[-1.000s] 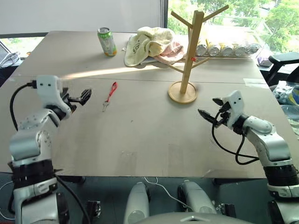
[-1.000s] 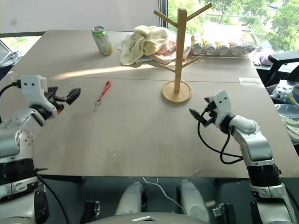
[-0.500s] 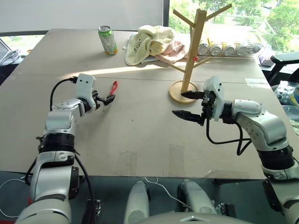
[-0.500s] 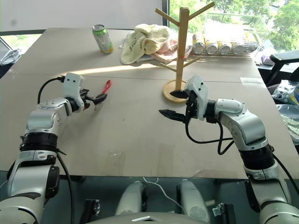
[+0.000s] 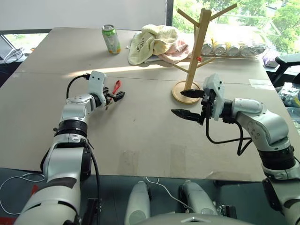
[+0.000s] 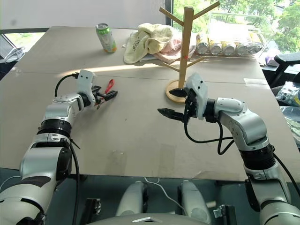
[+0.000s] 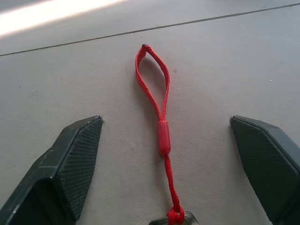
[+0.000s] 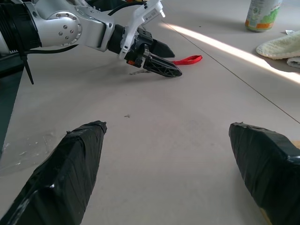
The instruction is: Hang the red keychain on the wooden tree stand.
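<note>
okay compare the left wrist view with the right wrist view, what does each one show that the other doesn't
Left wrist view alone: the red keychain from close up, its whole strap loop lying flat on the table between the open jaws of the left gripper, with its metal end at the picture's lower edge.

Right wrist view alone: the left gripper seen from outside with its silver arm, the open right gripper, the drink can and an edge of the yellow towel.

Both: the keychain, the left gripper and the table with its seam line.

One red keychain (image 7: 159,123), one wooden tree stand (image 5: 194,56), one green can (image 5: 111,39), two towels (image 5: 157,42).
</note>
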Tool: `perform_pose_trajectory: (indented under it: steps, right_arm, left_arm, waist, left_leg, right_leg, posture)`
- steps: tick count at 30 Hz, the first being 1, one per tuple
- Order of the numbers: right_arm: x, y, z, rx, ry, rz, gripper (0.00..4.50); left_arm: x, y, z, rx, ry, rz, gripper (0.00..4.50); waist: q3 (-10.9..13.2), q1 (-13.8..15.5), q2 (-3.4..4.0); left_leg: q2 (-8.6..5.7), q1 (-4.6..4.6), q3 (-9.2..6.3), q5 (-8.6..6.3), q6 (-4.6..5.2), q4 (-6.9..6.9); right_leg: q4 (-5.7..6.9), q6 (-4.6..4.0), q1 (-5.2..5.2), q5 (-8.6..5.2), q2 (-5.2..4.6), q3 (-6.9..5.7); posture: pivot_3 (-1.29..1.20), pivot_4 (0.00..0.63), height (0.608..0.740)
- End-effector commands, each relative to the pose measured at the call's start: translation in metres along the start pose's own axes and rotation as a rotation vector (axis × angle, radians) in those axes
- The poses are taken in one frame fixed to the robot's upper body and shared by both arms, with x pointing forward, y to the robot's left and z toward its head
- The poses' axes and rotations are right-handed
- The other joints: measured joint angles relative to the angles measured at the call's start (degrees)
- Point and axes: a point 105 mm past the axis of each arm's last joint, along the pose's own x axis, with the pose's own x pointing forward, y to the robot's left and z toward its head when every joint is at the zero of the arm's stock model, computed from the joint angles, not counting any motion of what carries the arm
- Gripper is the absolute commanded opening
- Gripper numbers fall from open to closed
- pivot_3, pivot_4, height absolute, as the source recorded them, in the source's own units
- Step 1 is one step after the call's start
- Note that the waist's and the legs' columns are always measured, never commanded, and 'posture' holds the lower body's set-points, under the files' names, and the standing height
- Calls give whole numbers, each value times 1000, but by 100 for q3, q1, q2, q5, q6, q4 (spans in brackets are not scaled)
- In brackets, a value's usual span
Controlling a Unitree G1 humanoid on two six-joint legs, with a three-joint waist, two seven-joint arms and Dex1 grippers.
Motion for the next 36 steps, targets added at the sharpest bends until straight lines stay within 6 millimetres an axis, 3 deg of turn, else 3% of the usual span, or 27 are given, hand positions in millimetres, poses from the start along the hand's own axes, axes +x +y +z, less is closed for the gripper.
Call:
perform_pose_trajectory:
  steps: [1,5,6,8,15,18,22,25,28,31,36]
  right_arm:
    - [-7,-2,17,-46,-42,-17,4500]
    - [-9,-4,16,-42,-45,-36,4500]
    - [-10,-4,16,-41,-45,-37,4500]
    - [-10,-5,16,-40,-46,-39,4500]
    - [-12,-9,15,-39,-46,-59,4500]
    - [-14,-10,14,-41,-48,-81,4500]
    - [-22,-13,18,-77,-89,-172,4500]
    - [-28,-11,25,-79,-161,-234,4500]
    - [-31,-2,28,-87,-198,-257,4500]
    - [-32,5,30,-94,-214,-273,4500]
    - [-37,12,37,-144,-242,-355,4500]
  left_arm:
    - [3,0,-3,-21,15,6,3274]
    - [5,-2,-2,-33,8,-6,1306]
    - [6,-3,-1,-32,7,-6,1134]
    - [7,-4,0,-32,5,-10,68]
    - [4,-1,-1,-12,-9,-5,68]
    - [-5,2,16,49,-104,-14,68]
    - [-37,-6,49,185,-329,-11,68]
    - [-66,-22,63,246,-463,-6,68]
    - [-90,-50,63,342,-532,-36,68]
    - [-104,-72,65,396,-574,-62,68]
    - [-124,-115,93,508,-731,-106,68]
  waist:
    - [0,10,0]
    - [0,28,0]
    - [0,29,0]
    - [0,30,0]
    - [-1,32,1]
    - [0,21,1]
    - [0,-2,1]
    - [0,2,1]
    - [-1,4,3]
    - [-1,5,3]
    - [-2,21,2]
  left_leg:
    - [0,-1,0,0,0,1]
    - [-1,-3,0,0,0,0]
    - [-1,-3,0,0,0,0]
    - [-1,-3,0,0,0,0]
    - [-2,-1,-1,0,0,1]
    - [-2,-1,-1,0,0,1]
    - [-1,-6,-2,1,-1,0]
    - [2,-6,-1,1,-2,-3]
    - [1,2,-1,1,-2,-2]
    - [0,8,1,1,-1,0]
    - [-1,4,-3,0,-1,7]
  right_leg:
    - [-1,0,0,0,0,0]
    - [-3,0,0,0,-1,-1]
    - [-3,0,0,0,-1,0]
    - [-2,0,1,0,-2,-1]
    - [0,0,3,0,-2,-2]
    - [0,0,3,0,-2,-2]
    - [-2,0,1,0,-4,-1]
    - [-2,-1,-2,0,-4,-1]
    - [3,0,4,1,-5,0]
    - [1,1,13,1,-7,1]
    - [-1,1,14,1,-6,0]
  posture:
    - [0,150,733]
    - [0,150,733]
    - [0,150,733]
    - [0,150,733]
    - [0,150,733]
    - [0,150,733]
    - [0,150,733]
    - [0,150,733]
    - [0,150,733]
    - [0,150,733]
    - [0,150,733]
